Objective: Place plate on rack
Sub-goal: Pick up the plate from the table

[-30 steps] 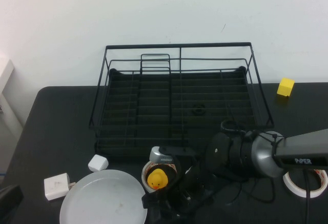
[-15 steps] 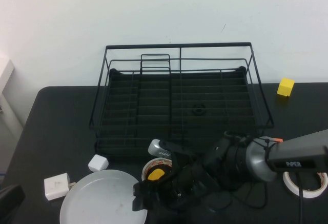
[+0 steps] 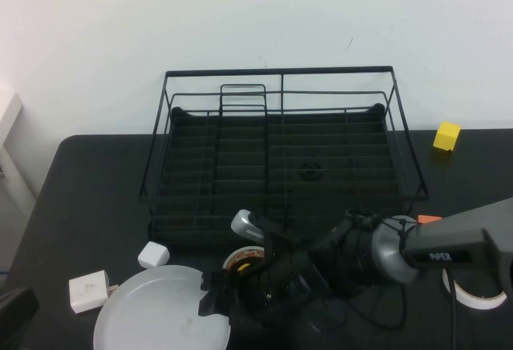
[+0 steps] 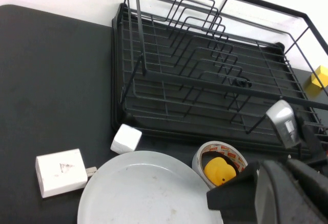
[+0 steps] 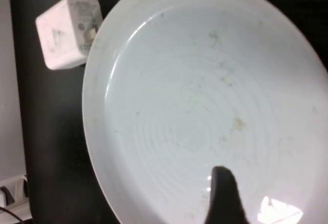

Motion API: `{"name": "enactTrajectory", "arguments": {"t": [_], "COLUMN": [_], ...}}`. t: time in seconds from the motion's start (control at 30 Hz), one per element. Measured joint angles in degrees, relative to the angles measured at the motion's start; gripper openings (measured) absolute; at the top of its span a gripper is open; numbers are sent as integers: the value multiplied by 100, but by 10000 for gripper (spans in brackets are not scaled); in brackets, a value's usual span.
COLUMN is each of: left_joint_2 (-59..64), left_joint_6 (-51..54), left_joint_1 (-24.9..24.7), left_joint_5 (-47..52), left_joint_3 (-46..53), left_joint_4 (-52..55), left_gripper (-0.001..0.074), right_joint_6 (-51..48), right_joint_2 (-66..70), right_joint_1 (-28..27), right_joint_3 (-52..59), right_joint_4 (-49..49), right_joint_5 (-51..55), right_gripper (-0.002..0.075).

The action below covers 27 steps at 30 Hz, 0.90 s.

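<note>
The pale grey-white plate (image 3: 156, 316) lies flat at the table's front left; it also shows in the left wrist view (image 4: 143, 190) and fills the right wrist view (image 5: 195, 106). The black wire rack (image 3: 280, 158) stands behind it, with nothing in it, and shows in the left wrist view (image 4: 205, 80). My right gripper (image 3: 210, 298) reaches left across the table, low at the plate's right rim, and is open. One dark finger (image 5: 223, 196) hangs over the plate's inner surface. My left gripper is out of view; only a dark part of that arm (image 3: 12, 311) shows at the front left corner.
A white tape ring around a yellow duck (image 4: 220, 165) sits right of the plate, partly under the right arm. A white cube (image 3: 152, 254) lies just behind the plate and a white charger (image 3: 88, 291) left of it. A yellow block (image 3: 446, 135) and a tape roll (image 3: 477, 290) are at the right.
My right gripper has moved left, from beside the duck's tape ring to the plate's right rim. The arm now covers most of the duck. The plate has not moved.
</note>
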Motion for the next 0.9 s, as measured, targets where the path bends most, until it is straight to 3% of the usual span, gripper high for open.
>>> {"name": "enactTrajectory", "arguments": {"t": [0.53,0.77,0.9], "left_joint_2": [0,0,0], "left_joint_6": [0,0,0], "left_joint_1": [0,0,0], "left_joint_5": [-3,-7,-7], "left_joint_3": [0,0,0], "left_joint_4": [-10,-29,-29], "left_gripper": [-1,-1,-1], "right_joint_6": [471,511,479], "right_joint_2": [151,151,138], "right_joint_1": [0,0,-35], "right_joint_3": [-11,-11,-11], "right_joint_4": [449,420,47], "right_joint_5": [122,168,390], "right_gripper": [418,317,297]}}
